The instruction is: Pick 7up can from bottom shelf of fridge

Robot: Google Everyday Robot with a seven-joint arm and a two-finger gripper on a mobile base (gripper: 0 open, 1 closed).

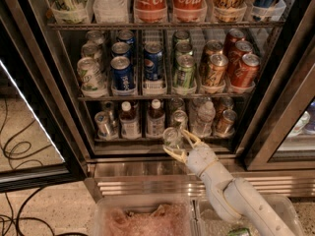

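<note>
The end effector point(174, 142) sits at the steel front edge of the bottom shelf point(125, 142), its fingers pinching the 7up can point(171, 134) just in front of that edge. The grasp looks made, so this is the extraction step. Next comes a straight pull back, clear of the fridge point(58, 82).

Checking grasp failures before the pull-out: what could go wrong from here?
1. The gripper has its fingers on either side of the 7up can at the front edge of the bottom shelf; an off-centre grip could let the can slip or tip.
2. A white-capped bottle and another can stand close behind; a sideways swing might knock them.
</note>
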